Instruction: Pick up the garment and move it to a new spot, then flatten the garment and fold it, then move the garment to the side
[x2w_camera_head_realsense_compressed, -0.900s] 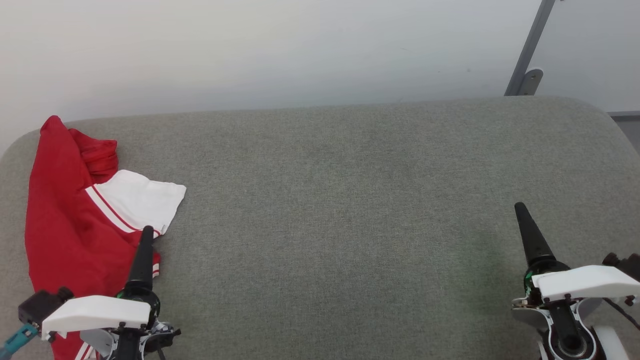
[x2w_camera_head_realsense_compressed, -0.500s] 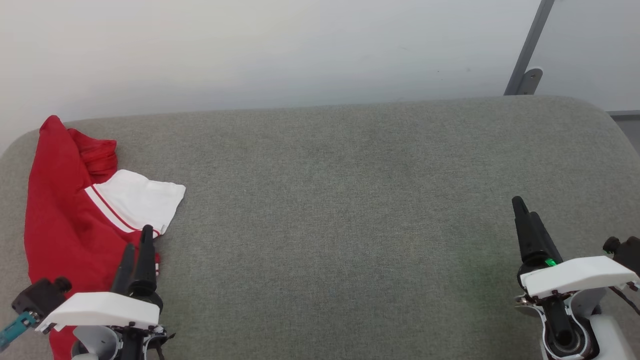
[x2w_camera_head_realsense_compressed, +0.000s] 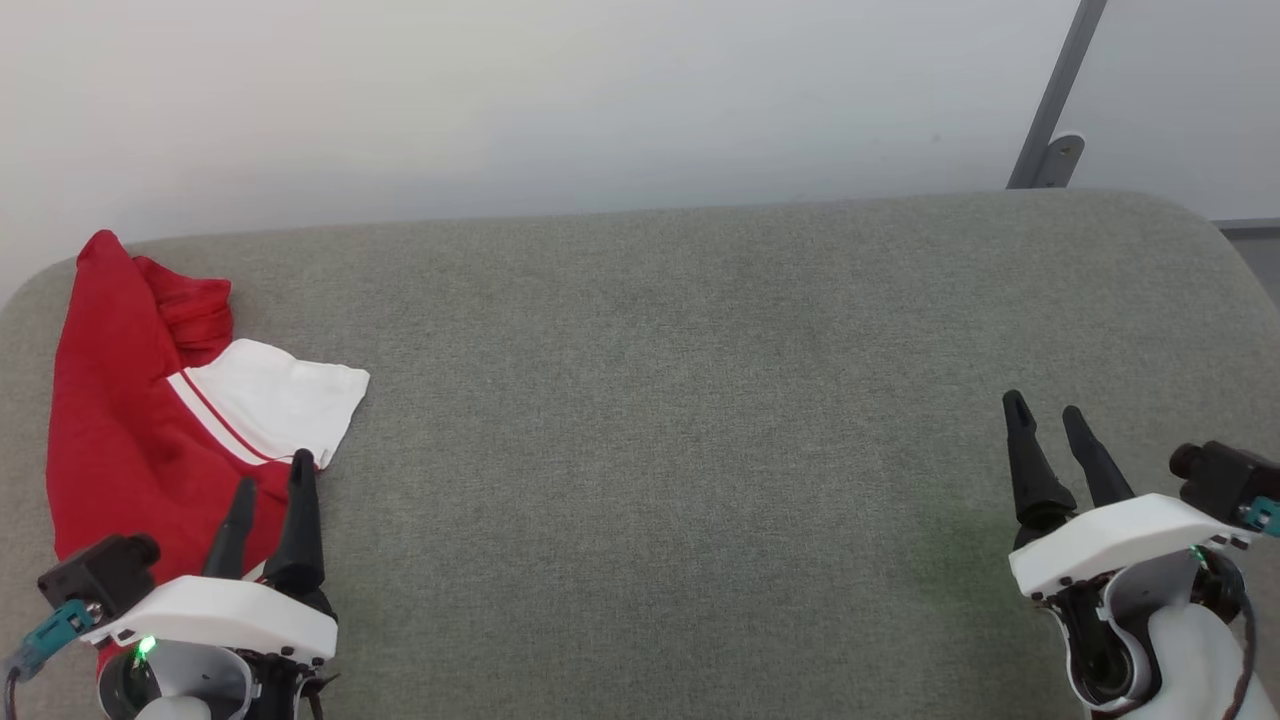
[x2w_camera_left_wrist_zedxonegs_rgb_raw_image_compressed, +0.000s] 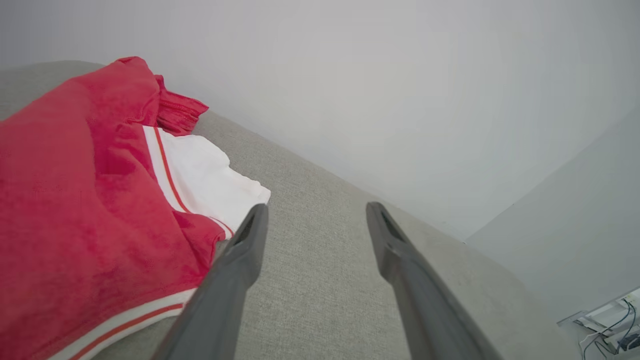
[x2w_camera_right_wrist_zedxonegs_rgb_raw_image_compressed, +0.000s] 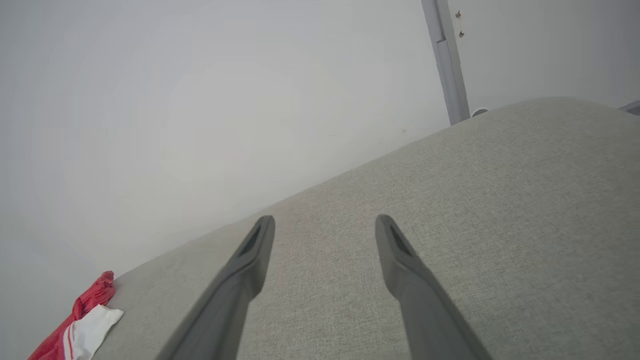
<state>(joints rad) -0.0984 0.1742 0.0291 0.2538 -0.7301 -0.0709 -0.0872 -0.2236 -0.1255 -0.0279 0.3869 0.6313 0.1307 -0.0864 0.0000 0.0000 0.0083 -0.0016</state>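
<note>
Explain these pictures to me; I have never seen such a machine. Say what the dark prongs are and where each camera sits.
This is a two-armed robot; the dark prongs are its grippers' fingers. The wide picture comes from a camera on its head, looking down: left gripper at lower left, right gripper at lower right. The other two come from wrist cameras, each looking along its own gripper's fingers. The garment, a red shirt with a white sleeve end, lies rumpled on the grey padded surface. Both grippers are open and hold nothing; the left one is by the garment's edge.
</note>
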